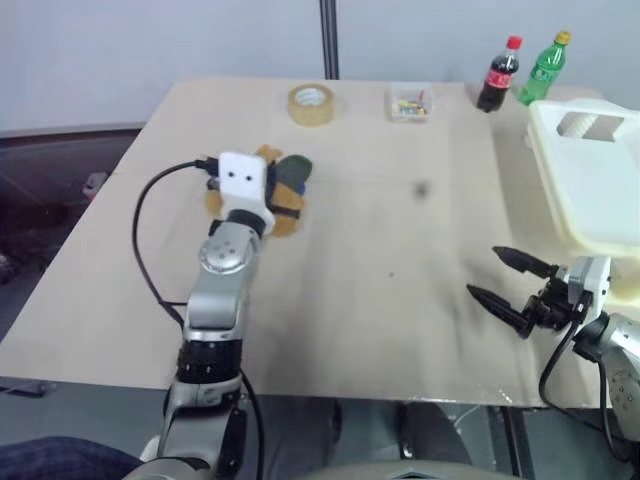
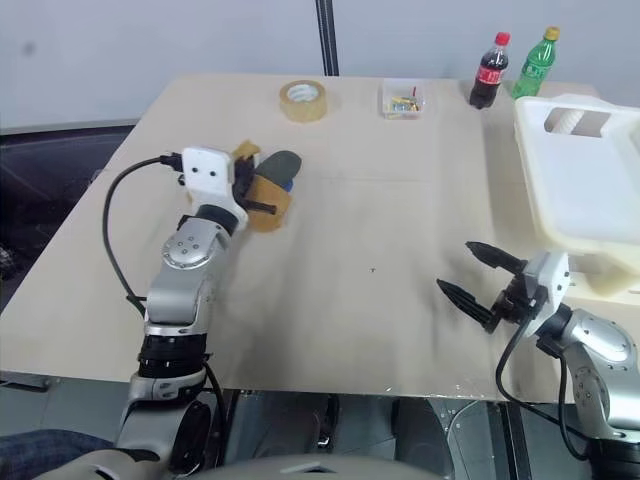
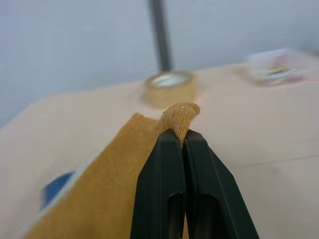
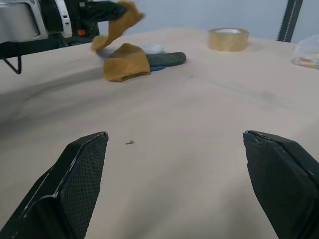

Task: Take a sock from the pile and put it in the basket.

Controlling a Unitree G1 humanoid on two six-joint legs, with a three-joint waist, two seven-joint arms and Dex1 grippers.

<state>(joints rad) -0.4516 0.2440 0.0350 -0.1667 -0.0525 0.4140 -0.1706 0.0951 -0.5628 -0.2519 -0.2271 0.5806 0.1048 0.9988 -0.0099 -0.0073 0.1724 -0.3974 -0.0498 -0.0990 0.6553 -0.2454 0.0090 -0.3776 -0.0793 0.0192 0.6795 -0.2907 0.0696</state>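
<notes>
Right at the tips of the left claw [image 3: 182,142] there's a pinch of mustard-yellow sock [image 3: 124,174], fingers clamped tight together on a fold of it, and the rest of the sock hangs down and back from the grip. Looks like the lift is just getting going, so my advice: go straight up first and get the whole sock free of the pile [image 4: 137,60] before swinging anywhere. Just under and beyond the claw, the pile has another mustard piece, a dark green one and a bit of blue, all overlapping, so a sideways drag could pull those along.

Further out from the left claw, way off to its right across open tabletop [image 1: 400,250], is the basket [image 1: 590,175], at the far right edge. Carry high enough that the dangling end clears the rim.

The right claw [image 1: 505,280] hovers with its fingers spread wide apart, holding nothing, near the basket's front corner. I'd route the sock behind it, not over it.

Tape roll [image 1: 311,104], clear box [image 1: 409,103] and two bottles [image 1: 520,72] sit along the far edge, out of the way.
</notes>
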